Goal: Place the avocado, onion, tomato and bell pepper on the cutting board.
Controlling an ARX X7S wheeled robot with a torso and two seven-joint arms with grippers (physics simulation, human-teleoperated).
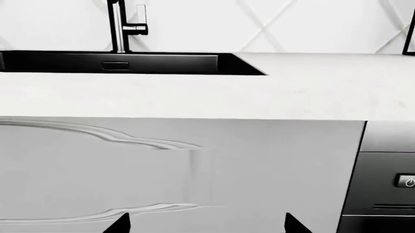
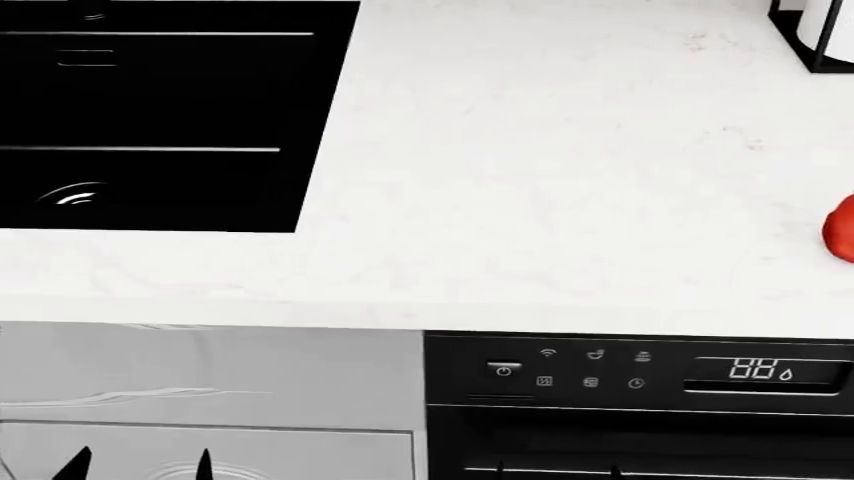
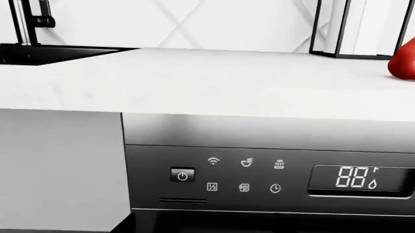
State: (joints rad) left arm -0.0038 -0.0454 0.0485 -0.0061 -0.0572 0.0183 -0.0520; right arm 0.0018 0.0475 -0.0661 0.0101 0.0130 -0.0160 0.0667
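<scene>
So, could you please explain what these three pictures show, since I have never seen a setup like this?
They are simulator renders from a two-armed wheeled robot facing a kitchen counter. One camera sits on its head, looking down; one sits near each gripper. The white countertop holds a black sink with a faucet, and a dishwasher panel sits below. Only a sliver of something red shows at the right edge; whether tomato or pepper, I cannot tell. The left gripper and right gripper show only dark fingertips spread apart, low in front of the cabinets, holding nothing.
</scene>
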